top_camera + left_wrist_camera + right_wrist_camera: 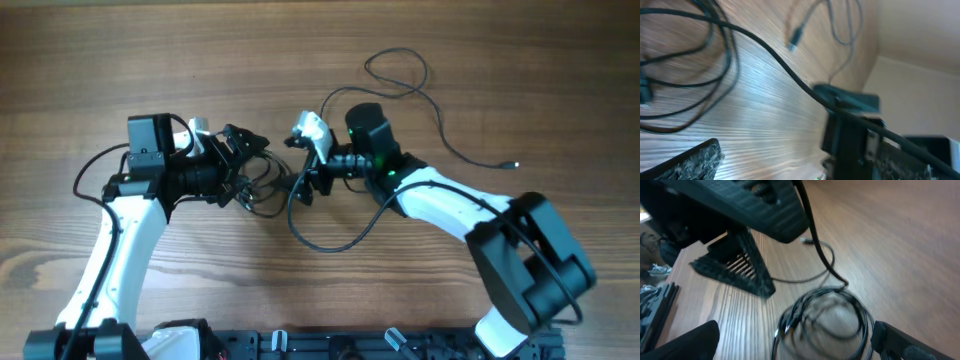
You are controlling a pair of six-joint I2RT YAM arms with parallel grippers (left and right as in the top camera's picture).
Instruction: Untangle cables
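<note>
Overhead, most of the cables [268, 188] lay as a knot of thin black cords on the wooden table [120, 50], just left of centre. The left gripper [255, 172] stood at the knot's 9 o'clock and the right gripper [303, 168] at its 3 o'clock. Both had their jaws spread wide and held nothing. One loose cord [426, 72] wandered toward 2 o'clock and ended in a small plug [513, 165].

In the left wrist view, slack loops [732, 60] crossed the frame at 10 o'clock and a plug end lay near 12. The gripper's own fingertips [695, 160] sat far apart in the bottom corners.

In the right wrist view, the coil [822, 322] sat at 6 o'clock between that gripper's fingers [685, 345]. It was close to them but, as far as the blur allowed, not pinched.

The cords looked light, limp and smooth, likely to slide across the wood and drag their neighbours along. A free outer loop, or the stretch just behind a plug, seemed the best hold, with the other gripper pinning the knot. No brand, label or writing was legible.
</note>
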